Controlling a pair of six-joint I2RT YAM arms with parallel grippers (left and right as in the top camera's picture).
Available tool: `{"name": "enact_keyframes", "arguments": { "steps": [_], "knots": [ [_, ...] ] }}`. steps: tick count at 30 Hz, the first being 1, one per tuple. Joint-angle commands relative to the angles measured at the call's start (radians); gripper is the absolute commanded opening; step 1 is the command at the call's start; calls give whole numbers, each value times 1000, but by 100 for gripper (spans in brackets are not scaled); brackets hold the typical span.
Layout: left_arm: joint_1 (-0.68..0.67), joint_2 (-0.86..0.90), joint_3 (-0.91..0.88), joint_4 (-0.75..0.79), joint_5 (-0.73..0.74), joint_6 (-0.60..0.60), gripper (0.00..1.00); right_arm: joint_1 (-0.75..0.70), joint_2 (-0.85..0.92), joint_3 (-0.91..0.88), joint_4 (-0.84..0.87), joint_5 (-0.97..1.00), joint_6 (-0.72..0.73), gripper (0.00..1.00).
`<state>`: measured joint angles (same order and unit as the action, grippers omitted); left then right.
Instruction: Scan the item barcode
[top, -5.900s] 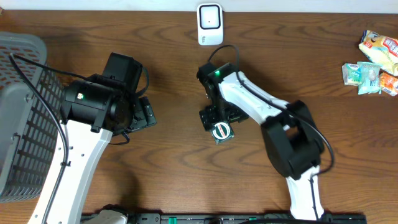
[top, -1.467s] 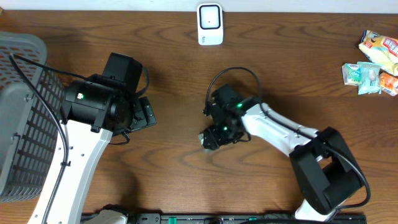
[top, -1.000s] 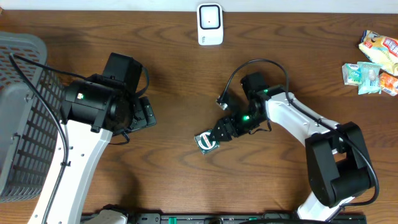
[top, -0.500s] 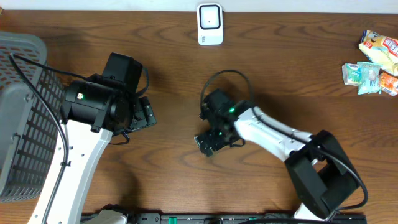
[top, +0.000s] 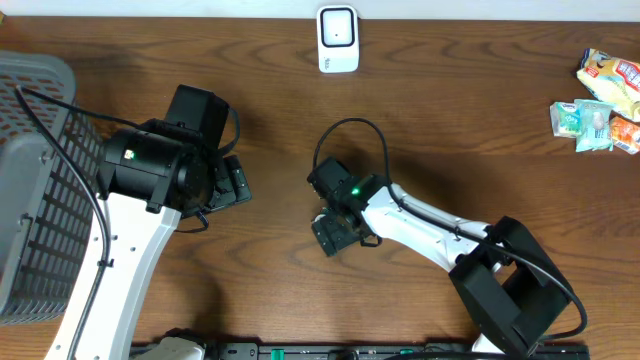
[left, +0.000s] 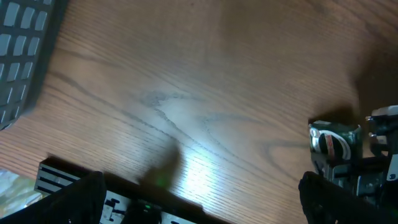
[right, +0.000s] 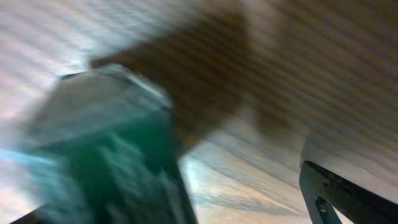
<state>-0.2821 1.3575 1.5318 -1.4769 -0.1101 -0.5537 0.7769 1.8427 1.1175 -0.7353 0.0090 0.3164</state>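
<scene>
The item is a small green packet. It lies on the wooden table, silver and red at the right edge of the left wrist view (left: 334, 140) and a blurred green shape in the right wrist view (right: 106, 149). From overhead my right gripper (top: 335, 233) hangs right over the packet and hides it. Its jaws stand wide apart, one dark finger (right: 348, 199) low on the right and the packet towards the left side of the gap. The white scanner (top: 338, 38) stands at the table's far edge. My left gripper (top: 228, 185) is open over bare wood, left of the packet.
A grey slatted basket (top: 30, 180) fills the left edge of the table, its corner also showing in the left wrist view (left: 25, 50). Several snack packets (top: 600, 100) lie at the far right. A black rail (left: 68, 180) runs along the table's near edge.
My right gripper drew back to the right of the green packet, then swung left and now hangs over it. The left arm has not moved.
</scene>
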Motion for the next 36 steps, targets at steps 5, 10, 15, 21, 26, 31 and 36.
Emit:
{"name": "enact_keyframes", "arguments": {
  "steps": [5,10,15,21,26,31,36],
  "knots": [
    [4,-5,5,-3,-3,-9,97,-1,-1,39,-41,124,51,96],
    [4,-5,5,-3,-3,-9,98,-1,-1,105,-99,131,12,96],
    [4,-5,5,-3,-3,-9,98,4,0,123,-53,127,-183,99],
    [4,-5,5,-3,-3,-9,98,3,4,107,-40,94,-353,99],
    [4,-5,5,-3,-3,-9,97,3,8,43,28,86,-470,99],
    [4,-5,5,-3,-3,-9,98,3,9,-19,134,63,-492,99],
    [4,-5,5,-3,-3,-9,97,3,9,-22,143,63,-517,98]
  ]
}}
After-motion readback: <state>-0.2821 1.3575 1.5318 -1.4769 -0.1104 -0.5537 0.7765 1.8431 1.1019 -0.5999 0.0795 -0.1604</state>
